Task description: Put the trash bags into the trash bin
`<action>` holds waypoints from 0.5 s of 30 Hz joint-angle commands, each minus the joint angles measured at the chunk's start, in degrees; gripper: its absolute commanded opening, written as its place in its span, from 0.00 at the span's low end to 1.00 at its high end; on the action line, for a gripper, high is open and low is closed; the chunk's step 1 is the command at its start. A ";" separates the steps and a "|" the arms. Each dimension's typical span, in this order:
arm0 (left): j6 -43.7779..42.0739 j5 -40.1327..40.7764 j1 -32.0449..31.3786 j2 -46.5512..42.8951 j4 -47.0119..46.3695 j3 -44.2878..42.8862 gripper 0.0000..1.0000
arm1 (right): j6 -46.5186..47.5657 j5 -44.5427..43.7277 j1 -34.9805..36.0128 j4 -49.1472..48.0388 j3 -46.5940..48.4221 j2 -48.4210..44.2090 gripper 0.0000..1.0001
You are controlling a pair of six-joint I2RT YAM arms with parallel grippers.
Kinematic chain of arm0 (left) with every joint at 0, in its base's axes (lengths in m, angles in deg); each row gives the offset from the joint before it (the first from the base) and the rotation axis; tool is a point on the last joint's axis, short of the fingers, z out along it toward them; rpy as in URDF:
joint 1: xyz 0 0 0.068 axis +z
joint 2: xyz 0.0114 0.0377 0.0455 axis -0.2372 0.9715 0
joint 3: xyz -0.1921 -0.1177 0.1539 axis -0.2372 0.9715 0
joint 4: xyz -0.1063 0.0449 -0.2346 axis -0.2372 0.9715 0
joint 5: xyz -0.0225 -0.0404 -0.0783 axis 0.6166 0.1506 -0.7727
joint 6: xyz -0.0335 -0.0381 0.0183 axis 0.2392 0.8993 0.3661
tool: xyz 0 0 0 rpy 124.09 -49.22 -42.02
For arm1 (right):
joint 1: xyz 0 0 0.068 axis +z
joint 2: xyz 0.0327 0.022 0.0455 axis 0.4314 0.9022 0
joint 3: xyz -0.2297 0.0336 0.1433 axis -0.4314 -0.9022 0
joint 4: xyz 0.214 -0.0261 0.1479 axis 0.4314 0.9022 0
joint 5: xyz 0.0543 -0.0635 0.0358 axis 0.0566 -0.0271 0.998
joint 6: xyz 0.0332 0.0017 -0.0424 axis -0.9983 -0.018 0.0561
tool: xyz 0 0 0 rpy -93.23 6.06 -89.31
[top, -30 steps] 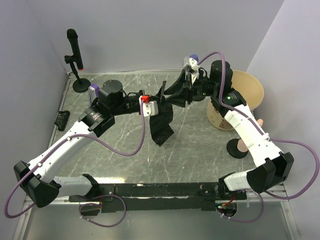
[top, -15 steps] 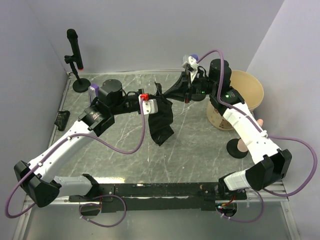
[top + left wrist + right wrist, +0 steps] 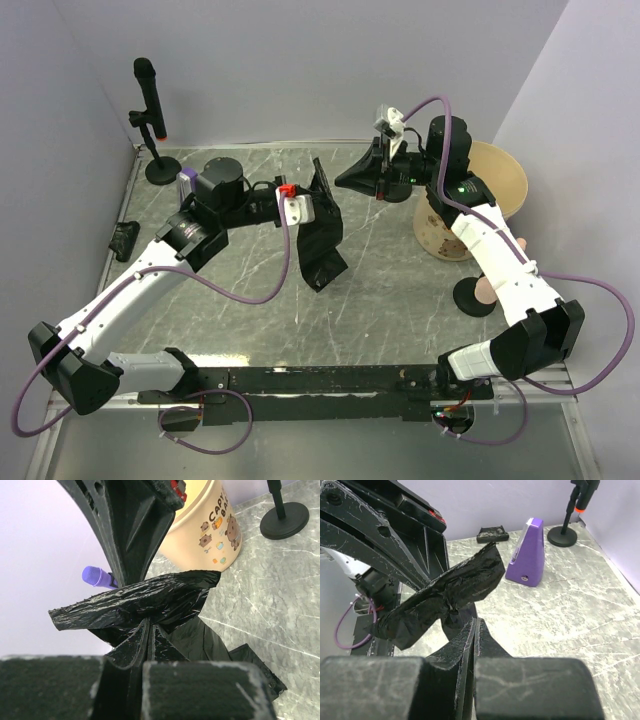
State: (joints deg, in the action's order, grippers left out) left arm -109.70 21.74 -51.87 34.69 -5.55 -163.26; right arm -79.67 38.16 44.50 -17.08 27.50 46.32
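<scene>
A glossy black trash bag (image 3: 322,240) hangs above mid-table from my left gripper (image 3: 314,204), which is shut on its upper fold. In the left wrist view the pinched film (image 3: 150,597) spreads just past the closed jaws of my left gripper (image 3: 148,626). My right gripper (image 3: 340,180) comes in from the right, shut, its tips (image 3: 475,622) just short of the same crumpled fold (image 3: 450,587). The tan trash bin (image 3: 500,185) stands at the right behind the right arm, its cartoon print (image 3: 220,532) facing the left wrist camera.
A microphone stand (image 3: 150,110) is at the back left, and a second round black base (image 3: 475,297) sits in front of the bin. A purple wedge-shaped object (image 3: 527,552) and a small flat black item (image 3: 490,534) lie on the marble table's left side. Walls close in behind and on both sides.
The right gripper's jaws closed at the bag's upper fold and the gripper drew slightly to the right. The left gripper kept its hold; the bag's top flap now stands more upright.
</scene>
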 commanded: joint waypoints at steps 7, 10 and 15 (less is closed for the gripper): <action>1.88 -2.47 0.45 0.84 -2.09 -2.16 0.02 | -5.78 5.26 1.97 -7.94 1.08 0.07 0.53; 3.37 -3.09 0.45 1.55 -2.97 -2.95 0.04 | -3.32 5.43 4.00 -5.66 2.84 1.31 0.52; 5.05 -2.12 0.45 1.72 -2.79 -3.39 0.10 | -2.97 5.35 4.97 -4.96 3.81 2.63 0.29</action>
State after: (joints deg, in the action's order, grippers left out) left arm -107.03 20.58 -51.61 36.65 -6.03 -164.15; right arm -83.37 42.03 49.04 -20.60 28.33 48.14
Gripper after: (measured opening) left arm 0.083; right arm 0.397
